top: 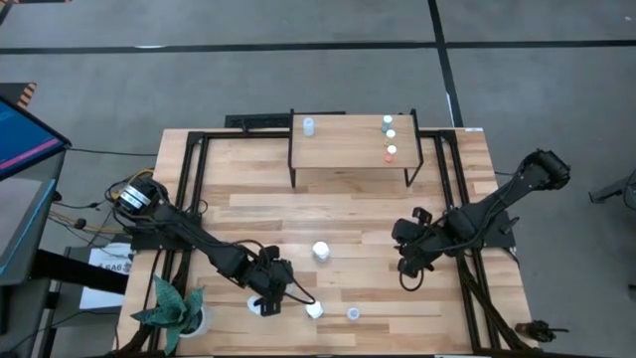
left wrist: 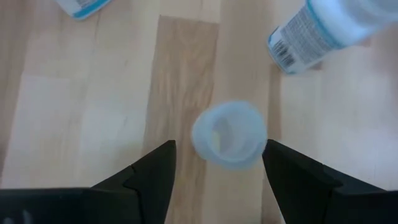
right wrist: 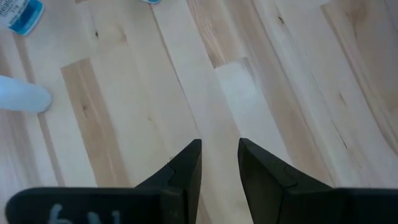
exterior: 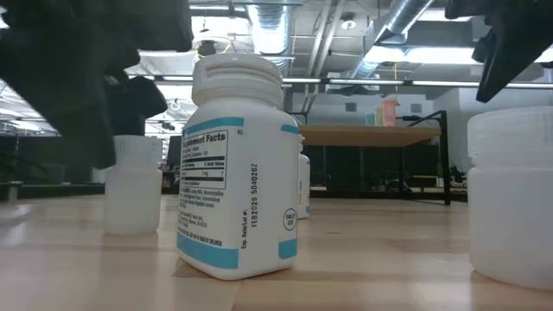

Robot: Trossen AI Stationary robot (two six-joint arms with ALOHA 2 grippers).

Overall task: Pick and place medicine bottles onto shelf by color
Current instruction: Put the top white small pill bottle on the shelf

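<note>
Left end effector (left wrist: 217,165) hangs over the desk (top: 348,214) front edge, fingers spread either side of a small pale-capped bottle (left wrist: 229,134), not clamped. Right end effector (right wrist: 219,163) mid-desk, slightly parted, empty. Far back: shelf (top: 348,149) carrying four small bottles.

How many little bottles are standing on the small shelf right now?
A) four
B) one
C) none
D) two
A: the high view shows the shelf holding one pale-blue-capped bottle near one end and three bottles in a row near the other, with a green cap, a whitish cap and an orange cap.
</note>
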